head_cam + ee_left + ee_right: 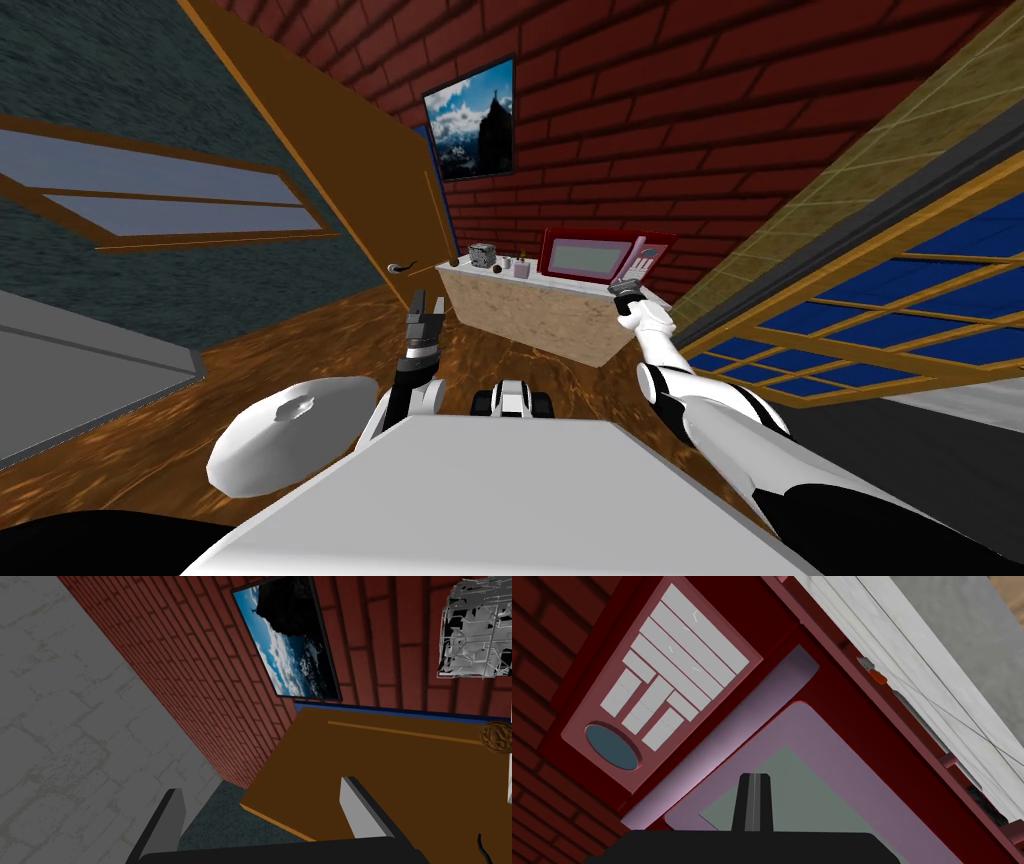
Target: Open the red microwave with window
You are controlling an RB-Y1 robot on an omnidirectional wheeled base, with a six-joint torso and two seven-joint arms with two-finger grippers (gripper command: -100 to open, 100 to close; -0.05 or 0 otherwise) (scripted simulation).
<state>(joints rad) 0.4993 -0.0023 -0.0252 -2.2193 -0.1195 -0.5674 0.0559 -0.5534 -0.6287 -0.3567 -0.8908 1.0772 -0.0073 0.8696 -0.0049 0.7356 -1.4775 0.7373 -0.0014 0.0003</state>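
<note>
So the red microwave (600, 255) sits at the right end of the counter (530, 310), back against the brick wall. The right gripper (754, 778) is right up at its front, fingers pressed together with nothing between them, aimed at the grey-green window (812, 801), not at the pale handle strip (727, 733) that runs between the window and the button panel (662, 691).

My worry is that closed fingers can't hook or pinch that strip. Going forward like this would probably just poke the glass and shove the whole box back. Drift the other way and it mashes the buttons instead. And if it does catch the strip, pulling straight rather than along the door's swing could drag the microwave toward the counter's front edge.

The left gripper (425, 318) hangs low off the counter's left corner, fingers wide apart, empty.
</note>
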